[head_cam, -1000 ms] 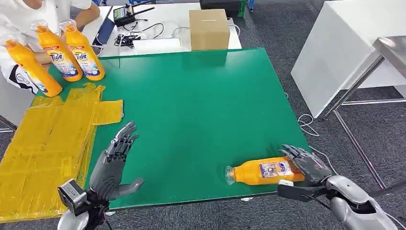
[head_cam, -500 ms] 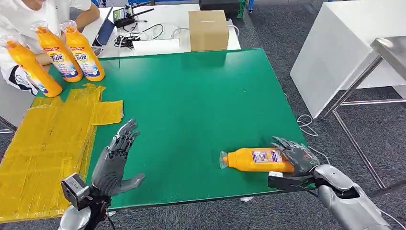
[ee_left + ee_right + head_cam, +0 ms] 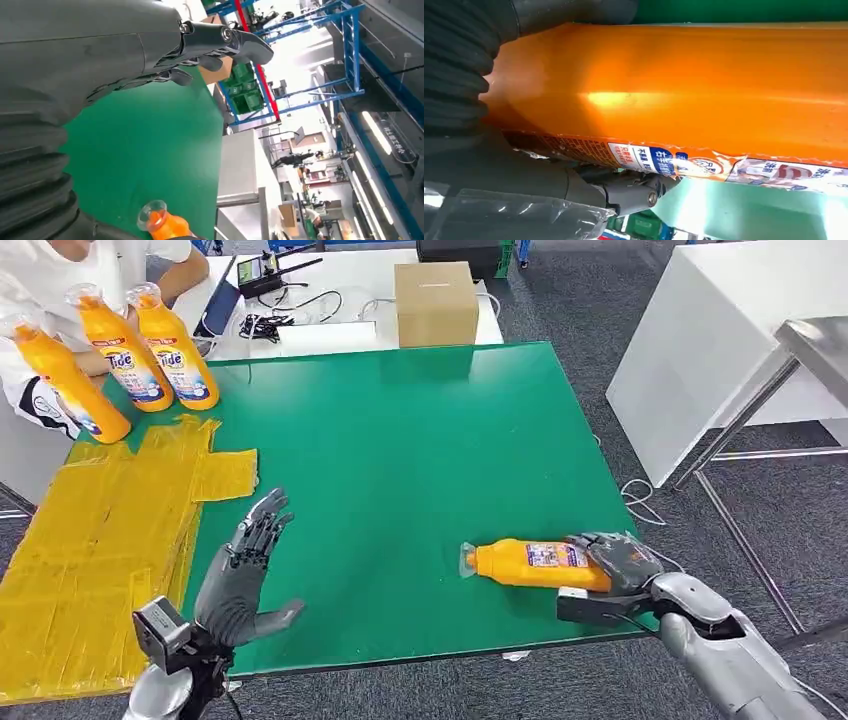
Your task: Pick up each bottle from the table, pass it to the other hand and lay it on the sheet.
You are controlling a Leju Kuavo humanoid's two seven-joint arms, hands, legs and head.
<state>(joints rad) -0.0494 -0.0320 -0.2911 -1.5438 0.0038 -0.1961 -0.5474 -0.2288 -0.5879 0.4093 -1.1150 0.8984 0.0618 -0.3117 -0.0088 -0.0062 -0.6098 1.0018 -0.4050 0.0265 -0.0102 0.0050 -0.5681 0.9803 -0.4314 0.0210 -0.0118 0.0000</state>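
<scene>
Your right hand (image 3: 622, 562) wraps the fat end of the orange plastic bottle (image 3: 530, 564), lying near the green tabletop's (image 3: 420, 450) edge. Your left hand (image 3: 243, 575) waits, fingers spread. A loose hold could let it roll off.

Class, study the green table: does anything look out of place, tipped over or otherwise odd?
One orange bottle lies on its side near the table's front edge, gripped at its base by the right robot hand. The three bottles at the far corner stand upright. The yellow sheet looks crumpled and patched.
</scene>
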